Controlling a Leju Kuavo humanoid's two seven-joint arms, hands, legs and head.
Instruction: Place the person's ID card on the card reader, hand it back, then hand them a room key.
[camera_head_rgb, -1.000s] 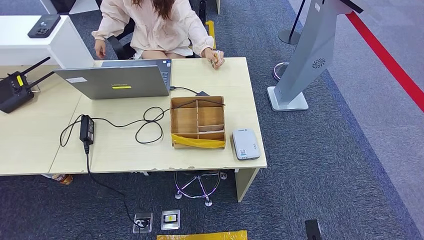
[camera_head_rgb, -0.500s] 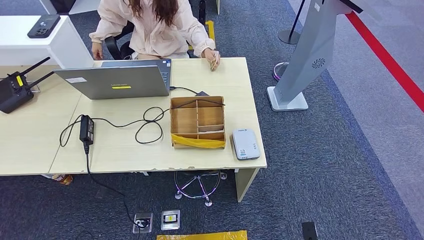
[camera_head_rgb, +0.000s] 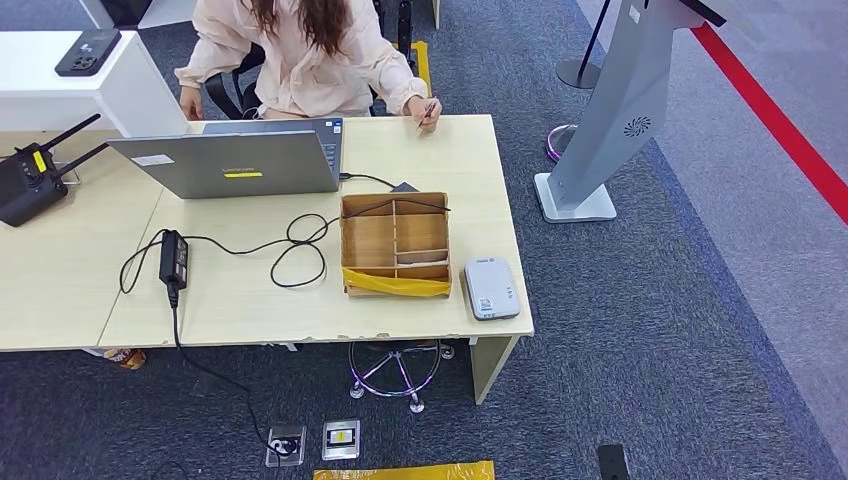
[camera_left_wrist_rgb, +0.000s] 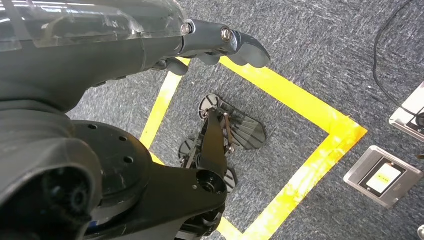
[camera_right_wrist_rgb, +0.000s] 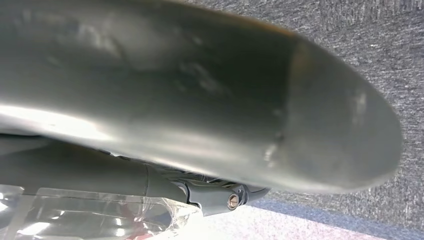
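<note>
Leaning closer now, the person (camera_head_rgb: 300, 50) is tipping the ID card (camera_head_rgb: 429, 110) up on edge at the table's (camera_head_rgb: 80, 280) far right side; a second ago it sat lower in that hand. Card reader (camera_head_rgb: 490, 288) is sitting near right, beside the wooden organizer (camera_head_rgb: 395, 245). Left hand (camera_left_wrist_rgb: 220, 42) is hanging over carpet, fingers curled in, holding nothing. Right hand (camera_right_wrist_rgb: 220, 197): finger state I cannot tell.
</note>
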